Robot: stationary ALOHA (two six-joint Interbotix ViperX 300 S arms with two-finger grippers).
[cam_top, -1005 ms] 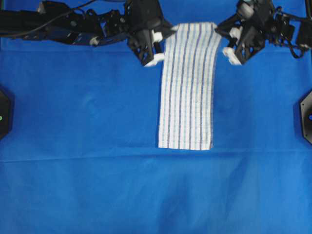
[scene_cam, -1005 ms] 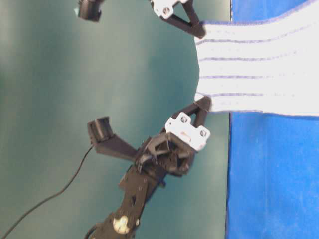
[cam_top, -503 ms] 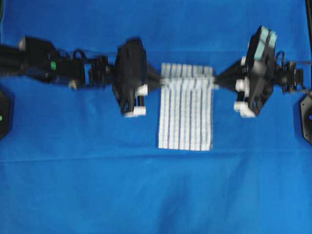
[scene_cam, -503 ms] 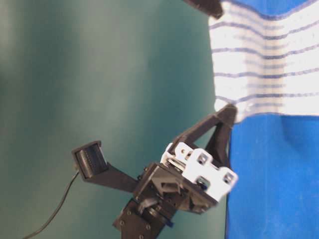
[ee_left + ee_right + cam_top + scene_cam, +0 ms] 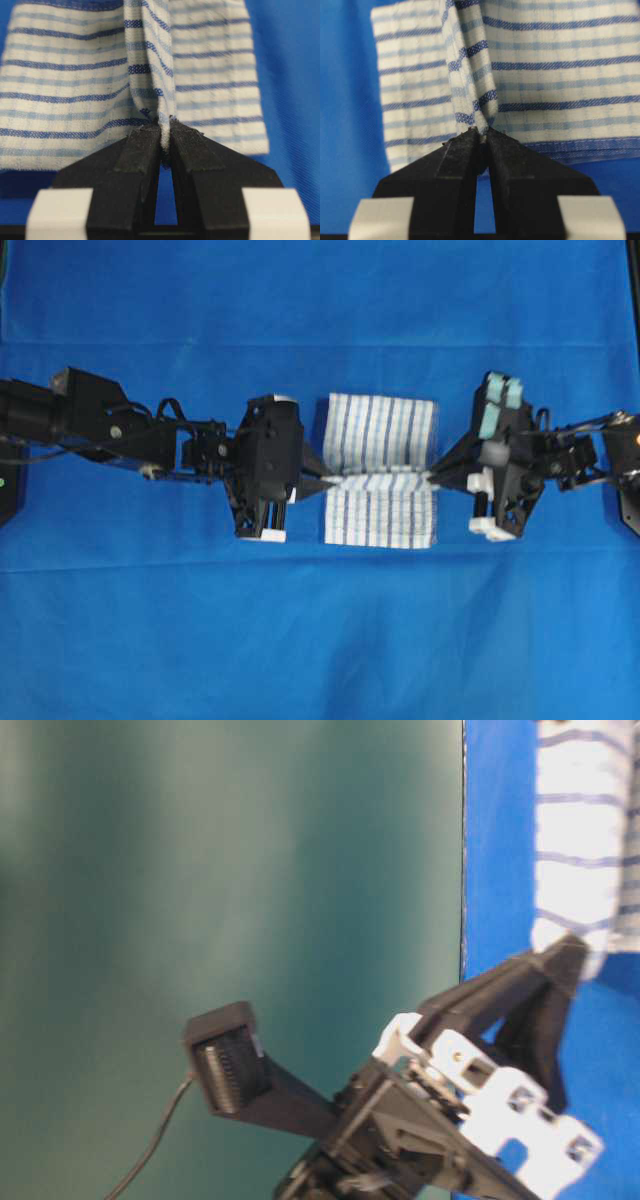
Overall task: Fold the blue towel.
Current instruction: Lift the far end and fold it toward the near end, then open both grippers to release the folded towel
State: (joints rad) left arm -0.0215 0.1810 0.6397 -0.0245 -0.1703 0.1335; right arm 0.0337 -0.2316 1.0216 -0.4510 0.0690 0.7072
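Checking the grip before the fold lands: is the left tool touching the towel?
Touching. The left wrist view shows the left tool shut on a pinched ridge of the blue-striped white towel, with cloth squeezed between both pads.

- Mid-table band is taken: left gripper (image 5: 318,480) and right gripper (image 5: 436,478) sit tight against either side of blue-striped white towel (image 5: 380,483), arms running out to both side edges.
- Blue table covering (image 5: 320,640) lies bare from the towel's lower edge to the bottom of the overhead view.
- Strip above the towel bare too.
- Black mounts (image 5: 630,495) at the side edges narrow the margins.
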